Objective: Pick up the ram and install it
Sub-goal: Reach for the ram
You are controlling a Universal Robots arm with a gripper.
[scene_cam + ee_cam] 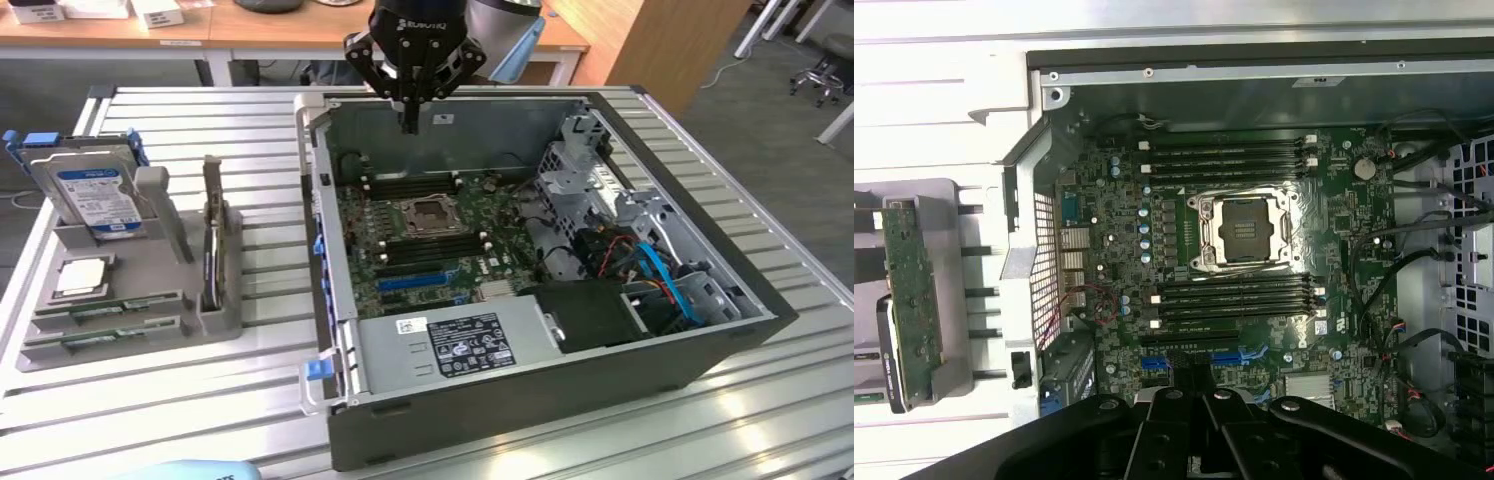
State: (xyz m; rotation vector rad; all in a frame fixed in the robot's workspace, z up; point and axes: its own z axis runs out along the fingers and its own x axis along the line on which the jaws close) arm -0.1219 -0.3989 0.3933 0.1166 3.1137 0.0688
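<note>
- Above the open computer case point(561, 400), near its far wall, my claw point(411, 122) hangs with its fingers pressed together and nothing between them.
- On the exterior view's left, the ram point(114, 307) lies in a front slot of the grey holder point(214, 315) on the bench point(747, 200). A second green stick is just beside it, and both are well apart from the claw.
- I judge the step in hand to be the reach toward the ram; nothing is picked up yet.
- To do it well, I think the fingers must stand apart before the claw goes low, otherwise they strike the board from above.
- I want the wrist turned so that the fingers close on the two long sides of the stick, near its middle.
- The hard drive point(94, 190) and a thin upright piece point(211, 215) stand near in the same holder, so I judge a straight descent safer than a slanted one.
- The stick looks thin and stiff, so a light, even grip seems enough to me.
</note>
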